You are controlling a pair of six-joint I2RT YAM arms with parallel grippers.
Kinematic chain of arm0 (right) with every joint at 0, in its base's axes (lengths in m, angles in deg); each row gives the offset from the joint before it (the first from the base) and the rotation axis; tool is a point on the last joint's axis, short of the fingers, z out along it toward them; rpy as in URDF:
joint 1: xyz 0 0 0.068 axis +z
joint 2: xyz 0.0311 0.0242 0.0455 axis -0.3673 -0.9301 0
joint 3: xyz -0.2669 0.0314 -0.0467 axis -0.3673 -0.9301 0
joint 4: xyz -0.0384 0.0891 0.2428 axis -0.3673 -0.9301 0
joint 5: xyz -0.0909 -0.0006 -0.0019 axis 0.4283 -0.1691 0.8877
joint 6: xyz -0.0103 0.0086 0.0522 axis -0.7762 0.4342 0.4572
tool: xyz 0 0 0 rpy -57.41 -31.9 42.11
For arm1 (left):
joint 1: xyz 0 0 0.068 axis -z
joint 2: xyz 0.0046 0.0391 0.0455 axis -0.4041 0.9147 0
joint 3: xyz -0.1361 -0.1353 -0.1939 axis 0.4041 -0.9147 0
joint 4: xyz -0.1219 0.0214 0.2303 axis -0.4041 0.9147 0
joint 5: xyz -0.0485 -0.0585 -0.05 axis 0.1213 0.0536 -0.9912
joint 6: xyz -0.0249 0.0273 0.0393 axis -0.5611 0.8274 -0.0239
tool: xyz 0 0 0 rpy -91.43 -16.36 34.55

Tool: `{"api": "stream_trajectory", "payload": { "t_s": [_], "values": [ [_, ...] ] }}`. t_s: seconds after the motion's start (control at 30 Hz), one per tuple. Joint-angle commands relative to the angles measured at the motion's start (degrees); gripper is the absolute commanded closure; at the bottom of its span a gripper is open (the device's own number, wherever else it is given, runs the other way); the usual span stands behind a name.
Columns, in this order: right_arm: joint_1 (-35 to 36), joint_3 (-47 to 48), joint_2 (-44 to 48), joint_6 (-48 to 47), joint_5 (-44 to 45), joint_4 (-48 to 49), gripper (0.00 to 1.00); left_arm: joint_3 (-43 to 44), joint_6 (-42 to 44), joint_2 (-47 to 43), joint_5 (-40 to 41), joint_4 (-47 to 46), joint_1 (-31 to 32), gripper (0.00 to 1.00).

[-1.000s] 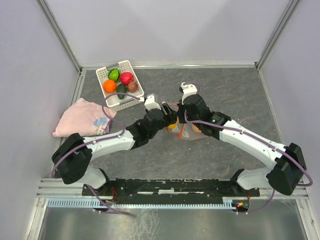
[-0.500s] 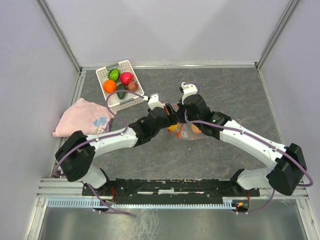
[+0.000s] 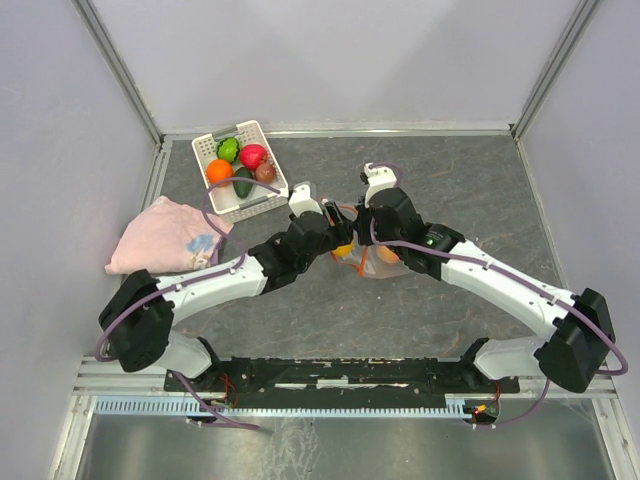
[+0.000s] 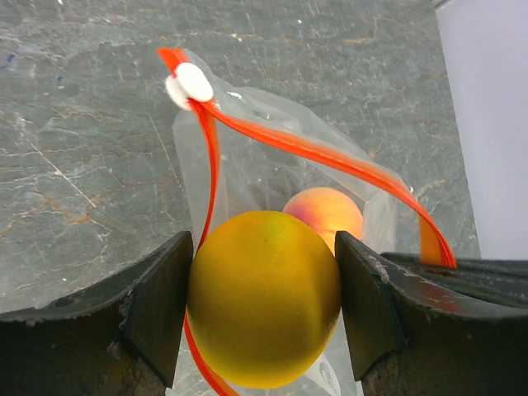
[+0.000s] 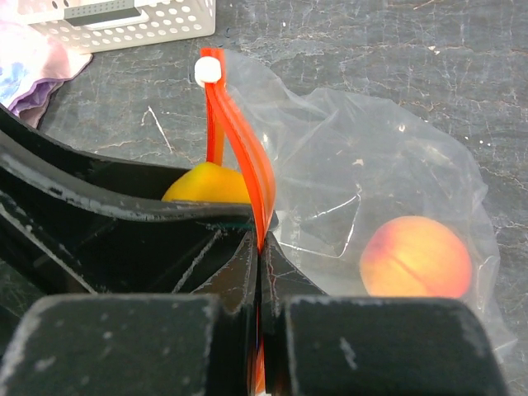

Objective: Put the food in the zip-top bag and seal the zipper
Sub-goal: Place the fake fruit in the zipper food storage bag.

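Observation:
My left gripper [image 4: 264,318] is shut on a yellow fruit [image 4: 264,299] and holds it at the open mouth of the clear zip-top bag [image 4: 272,169]. The orange-red zipper [image 4: 330,158] runs round the mouth, with a white slider [image 4: 188,82] at its far end. A peach fruit [image 5: 415,257] lies inside the bag. My right gripper [image 5: 261,247] is shut on the zipper strip [image 5: 247,157] and holds that edge up. In the top view both grippers meet at the bag [image 3: 378,262]. Other fruits, orange [image 3: 219,171], green [image 3: 228,149], red-pink [image 3: 253,155], dark green [image 3: 242,182] and brownish [image 3: 265,172], lie in the basket.
The white perforated basket [image 3: 262,203] stands at the back left of the grey table. A pink cloth [image 3: 165,234] lies left of the left arm. Metal frame posts and pale walls ring the table.
My left gripper has stayed with the yellow fruit at the bag's mouth. The right gripper has kept its hold on the zipper.

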Motion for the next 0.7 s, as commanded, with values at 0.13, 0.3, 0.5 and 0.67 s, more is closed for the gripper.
{"api": "stream_trajectory", "payload": {
  "t_s": [0.13,0.3,0.5,0.67],
  "values": [
    [0.2,0.0,2.9,0.2,0.6,2.0,0.98,5.6,1.5,0.1,7.4,8.9,0.3,0.35],
    [0.2,0.2,2.4,0.5,-0.3,2.2,0.98,6.1,2.8,-1.5,8.3,9.9,0.3,0.35],
    [0.2,0.0,2.5,0.6,-0.1,2.3,0.98,8.1,4.4,-2.9,9.9,12.7,0.4,0.35],
    [0.2,0.2,2.1,0.9,-0.9,2.8,0.98,5.7,2.7,-5.4,4.4,7.0,0.3,0.35]
  ]
}}
